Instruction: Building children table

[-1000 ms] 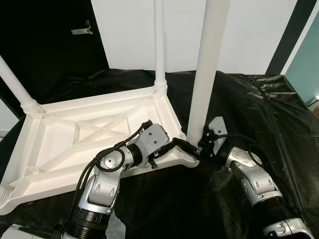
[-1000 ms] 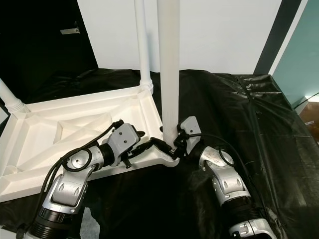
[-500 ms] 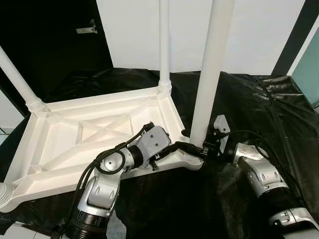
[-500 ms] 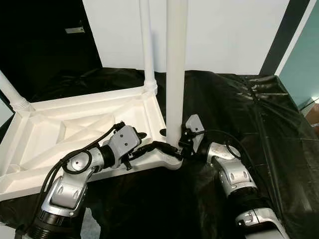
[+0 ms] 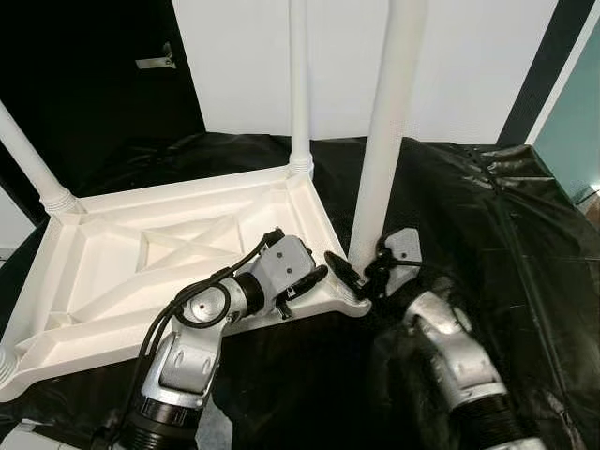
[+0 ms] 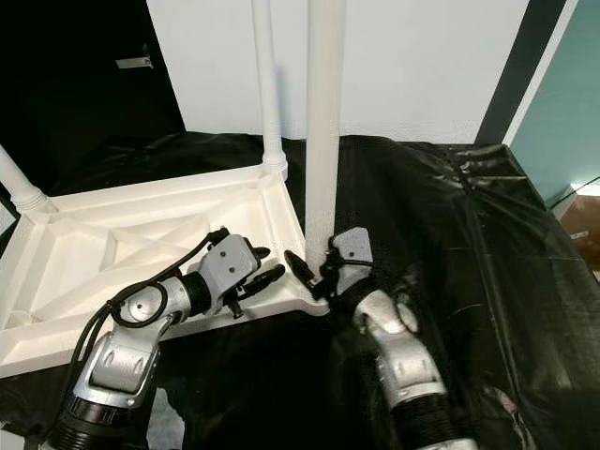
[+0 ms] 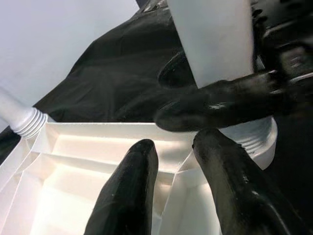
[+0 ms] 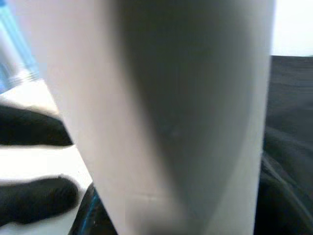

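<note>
The white tabletop (image 5: 141, 253) lies upside down on a black sheet (image 5: 469, 216), with legs already standing in the far corner (image 5: 299, 84) and the left corner (image 5: 33, 164). The step in hand looks like seating the near-right leg (image 5: 380, 150) into its corner socket (image 5: 352, 291). The right gripper (image 5: 361, 272) sits at the base of that leg with its fingers around it, and looks to be gripping it, though the wrist view is too blurry to say how tight. The left gripper (image 5: 309, 279) hovers above the tabletop rim just beside the socket, fingers slightly apart and holding nothing. Next up is probably twisting or pressing the leg home while the left keeps the top from sliding.
</note>
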`<state>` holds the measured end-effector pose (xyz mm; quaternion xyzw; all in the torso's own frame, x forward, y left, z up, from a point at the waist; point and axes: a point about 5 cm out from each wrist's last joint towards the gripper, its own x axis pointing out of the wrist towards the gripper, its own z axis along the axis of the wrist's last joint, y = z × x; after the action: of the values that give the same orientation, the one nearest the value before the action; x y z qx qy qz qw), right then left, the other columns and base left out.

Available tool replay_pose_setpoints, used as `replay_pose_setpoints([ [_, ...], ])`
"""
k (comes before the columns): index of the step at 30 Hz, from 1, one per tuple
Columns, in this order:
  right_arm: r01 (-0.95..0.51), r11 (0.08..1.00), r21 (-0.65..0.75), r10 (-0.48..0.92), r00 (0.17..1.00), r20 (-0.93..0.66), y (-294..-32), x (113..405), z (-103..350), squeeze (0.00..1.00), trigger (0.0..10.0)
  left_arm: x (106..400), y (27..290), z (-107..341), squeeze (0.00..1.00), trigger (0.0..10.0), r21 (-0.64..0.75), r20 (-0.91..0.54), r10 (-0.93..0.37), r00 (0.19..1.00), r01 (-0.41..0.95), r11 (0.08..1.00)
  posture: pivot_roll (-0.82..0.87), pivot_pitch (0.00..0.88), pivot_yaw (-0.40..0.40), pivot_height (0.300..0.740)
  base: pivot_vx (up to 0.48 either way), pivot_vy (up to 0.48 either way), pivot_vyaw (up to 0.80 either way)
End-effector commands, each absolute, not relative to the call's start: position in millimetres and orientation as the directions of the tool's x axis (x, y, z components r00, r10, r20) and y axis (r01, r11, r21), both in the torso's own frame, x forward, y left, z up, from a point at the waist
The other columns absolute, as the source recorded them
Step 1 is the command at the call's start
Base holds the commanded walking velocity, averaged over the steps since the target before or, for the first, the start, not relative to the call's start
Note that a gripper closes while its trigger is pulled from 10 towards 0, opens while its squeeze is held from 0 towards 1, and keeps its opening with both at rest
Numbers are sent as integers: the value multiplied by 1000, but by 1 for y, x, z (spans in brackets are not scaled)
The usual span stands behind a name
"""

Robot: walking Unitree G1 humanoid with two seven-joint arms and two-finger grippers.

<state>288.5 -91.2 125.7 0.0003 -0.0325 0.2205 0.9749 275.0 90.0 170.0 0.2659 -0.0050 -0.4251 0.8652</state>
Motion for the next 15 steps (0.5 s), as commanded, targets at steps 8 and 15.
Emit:
replay_pose_setpoints([
  [8,-269,962,41,269,963,-8,-89,282,110,0,10000,280,90,171,0,10000,481,-162,-687,708,664,572,-27,0,29,740,0,0,0],
  [15,-299,953,45,295,952,77,-98,281,124,1000,10000,281,87,171,0,10000,488,-160,-691,705,665,565,-29,0,28,740,0,0,0],
])
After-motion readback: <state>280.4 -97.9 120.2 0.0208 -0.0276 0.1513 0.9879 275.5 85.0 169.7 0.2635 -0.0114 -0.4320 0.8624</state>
